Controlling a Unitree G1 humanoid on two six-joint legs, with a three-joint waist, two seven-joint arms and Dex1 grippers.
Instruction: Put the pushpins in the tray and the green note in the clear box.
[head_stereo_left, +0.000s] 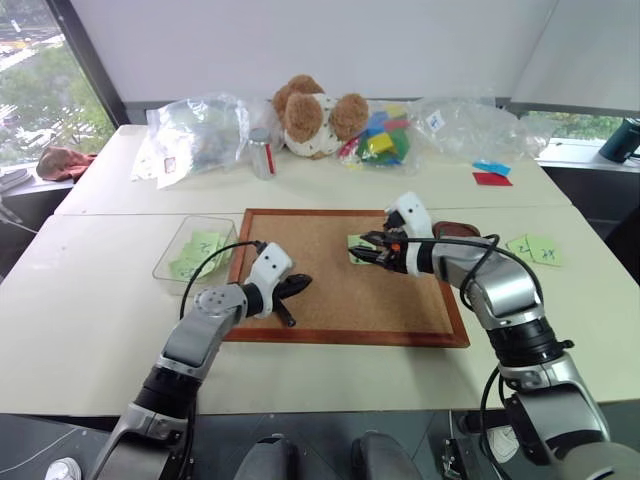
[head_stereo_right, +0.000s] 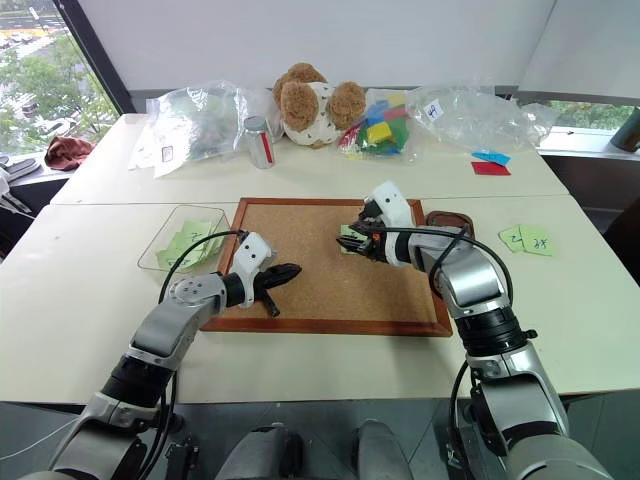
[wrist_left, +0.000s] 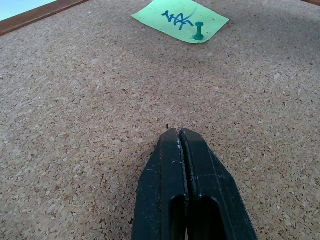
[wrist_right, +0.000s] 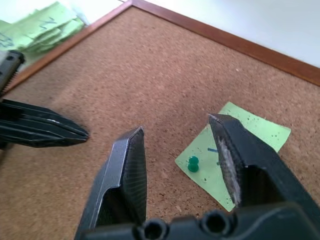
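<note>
A pale desk (head_stereo_left: 90, 300) by a window carries a wood-framed corkboard (head_stereo_left: 330, 290), with plastic bags and a teddy bear (head_stereo_left: 315, 115) at the far edge. The clear box (head_stereo_left: 172, 262) left of the board holds green notes; the reddish tray (head_stereo_right: 448, 220) sits at the board's right edge (mostly hidden by the arm). The green note (wrist_right: 260, 130) lies pinned by a green pushpin (wrist_right: 193, 163). The right pincer (wrist_right: 182, 170) hovers released over it; the left pincer (wrist_left: 186, 150) is clenched, empty.

Daylight's pouring in from the windows (head_stereo_left: 40, 90) at the back, keeping everything bright and evenly lit. The arms are casting only soft shadows on the corkboard (head_stereo_left: 330, 290). In the right wrist view, the table (wrist_right: 250, 20) is blowing out white.
</note>
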